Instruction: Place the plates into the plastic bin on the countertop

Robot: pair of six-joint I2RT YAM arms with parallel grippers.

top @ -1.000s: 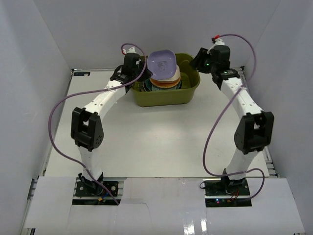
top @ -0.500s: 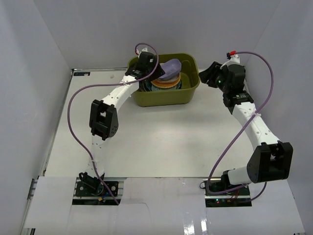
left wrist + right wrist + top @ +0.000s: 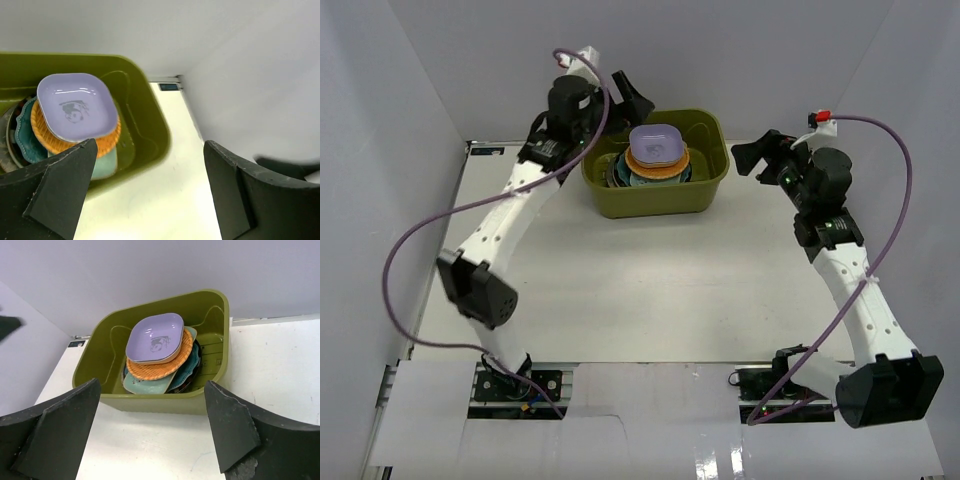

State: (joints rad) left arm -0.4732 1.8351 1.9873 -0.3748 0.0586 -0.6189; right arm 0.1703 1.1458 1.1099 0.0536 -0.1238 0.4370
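The olive-green plastic bin (image 3: 705, 196) stands at the back of the white countertop (image 3: 640, 280). The plates lie stacked inside it, a lavender square plate (image 3: 655, 143) on top. Under that I see an orange plate (image 3: 160, 369), a mint plate (image 3: 144, 385) and a teal scalloped plate (image 3: 189, 371). My left gripper (image 3: 628, 95) hovers open and empty above the bin's back-left corner. My right gripper (image 3: 748, 160) is open and empty just right of the bin. In the left wrist view, the lavender plate (image 3: 75, 106) lies beyond my left fingers (image 3: 65, 185).
White walls enclose the countertop on the left, back and right. The left arm's purple cable (image 3: 430, 225) loops over the left side. The right arm's cable (image 3: 895, 200) arcs by the right wall. A small blue label (image 3: 169, 87) sits at the countertop's back edge.
The left gripper opened and let the lavender plate down onto the stack, then drew up and back. The right arm pulled away rightward and opened wider.
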